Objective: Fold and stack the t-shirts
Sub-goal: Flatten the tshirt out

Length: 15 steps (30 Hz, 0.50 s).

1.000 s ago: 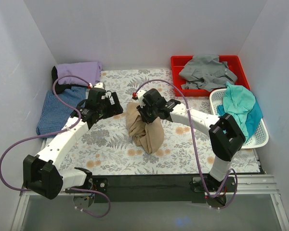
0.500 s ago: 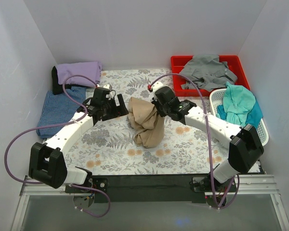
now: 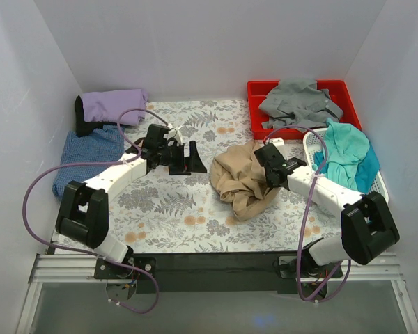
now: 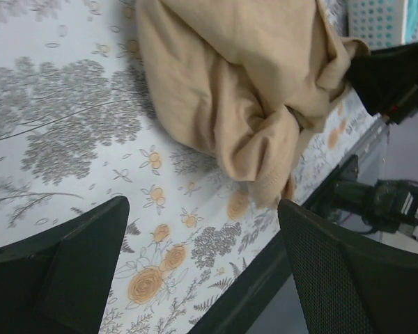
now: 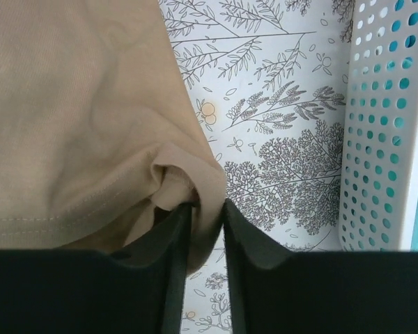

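The tan t-shirt (image 3: 242, 179) lies bunched right of the table's middle. My right gripper (image 3: 274, 174) is at its right edge, shut on a fold of the cloth. The right wrist view shows that fold of tan t-shirt (image 5: 90, 118) pinched between the gripper's (image 5: 207, 209) two fingers. My left gripper (image 3: 192, 161) hovers left of the shirt, open and holding nothing. In the left wrist view it (image 4: 202, 205) stands wide over bare cloth, with the tan t-shirt (image 4: 230, 83) ahead. A lavender t-shirt (image 3: 115, 104) and a textured blue one (image 3: 83, 156) lie at the far left.
A red bin (image 3: 256, 89) at the back right holds a grey t-shirt (image 3: 299, 101). A white perforated basket (image 3: 376, 198) on the right holds a teal t-shirt (image 3: 348, 153), close to my right gripper. The floral tablecloth (image 3: 160, 209) covers the table.
My right gripper has dragged the tan t-shirt from the middle toward the right, lowering it onto the table. The left arm has stretched rightward, its gripper still open.
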### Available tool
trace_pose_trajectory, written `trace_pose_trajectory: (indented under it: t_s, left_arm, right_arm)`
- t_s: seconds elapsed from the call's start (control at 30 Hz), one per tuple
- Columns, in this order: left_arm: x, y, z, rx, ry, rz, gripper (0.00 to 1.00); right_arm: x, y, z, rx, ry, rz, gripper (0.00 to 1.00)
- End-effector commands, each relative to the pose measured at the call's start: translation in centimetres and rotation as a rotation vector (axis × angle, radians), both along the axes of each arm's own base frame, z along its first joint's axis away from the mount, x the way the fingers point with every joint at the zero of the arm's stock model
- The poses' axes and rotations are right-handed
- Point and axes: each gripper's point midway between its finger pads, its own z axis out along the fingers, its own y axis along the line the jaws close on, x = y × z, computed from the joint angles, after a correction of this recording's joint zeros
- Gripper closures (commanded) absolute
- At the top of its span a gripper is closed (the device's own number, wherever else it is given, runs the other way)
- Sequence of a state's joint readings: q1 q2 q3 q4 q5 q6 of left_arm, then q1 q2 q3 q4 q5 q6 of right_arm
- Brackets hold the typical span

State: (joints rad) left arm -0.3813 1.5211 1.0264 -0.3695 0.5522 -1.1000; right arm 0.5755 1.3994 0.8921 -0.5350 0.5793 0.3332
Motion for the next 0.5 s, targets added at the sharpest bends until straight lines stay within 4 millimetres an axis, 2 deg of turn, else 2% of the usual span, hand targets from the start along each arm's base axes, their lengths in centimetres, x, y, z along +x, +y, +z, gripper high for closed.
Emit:
trace_pose_trajectory:
  t_s: [0.0,0.03,0.07,0.13,0.17,0.27,0.3,0.33,0.37,0.47]
  left_arm:
    - [-1.1,-3.6,3.7,-0.148,-0.091,-0.213,0.13]
    - [-1.2,-4.2,3.9,-0.154,-0.104,-0.234,0.13]
    - [-1.9,-5.2,3.6,-0.162,-0.097,-0.280,0.13]
    - [-1.8,-6.7,3.8,-0.151,-0.137,-0.330,0.13]
    - [-2.8,-8.2,3.8,-0.147,-0.146,-0.377,0.13]
    - [-3.4,-10.4,2.7,-0.117,-0.155,-0.455,0.13]
    - [-4.1,-11.3,1.1,-0.098,-0.116,-0.488,0.13]
    - [-4.1,-11.7,1.0,-0.078,-0.118,-0.501,0.13]
    - [-4.7,-12.5,0.3,-0.067,-0.109,-0.525,0.13]
    - [-5.1,-13.5,-1.5,-0.007,-0.098,-0.547,0.13]
  right_arm:
    - [0.8,-0.3,1.8,0.019,-0.062,-0.066,0.61]
    - [0.8,-0.3,1.8,0.022,-0.064,-0.065,0.46]
    - [0.9,-0.2,2.0,0.027,-0.071,-0.065,0.43]
    - [1.2,0.0,2.3,0.039,-0.084,-0.058,0.41]
    - [1.2,0.3,2.4,0.049,-0.084,-0.046,0.41]
    - [1.4,0.7,2.3,0.061,-0.081,-0.034,0.40]
    - [1.4,0.7,2.3,0.063,-0.081,-0.033,0.40]
    - [1.4,0.7,2.3,0.063,-0.080,-0.034,0.40]
    - [1.4,0.8,2.4,0.065,-0.084,-0.035,0.40]
    - [1.4,0.5,2.8,0.069,-0.103,-0.043,0.40]
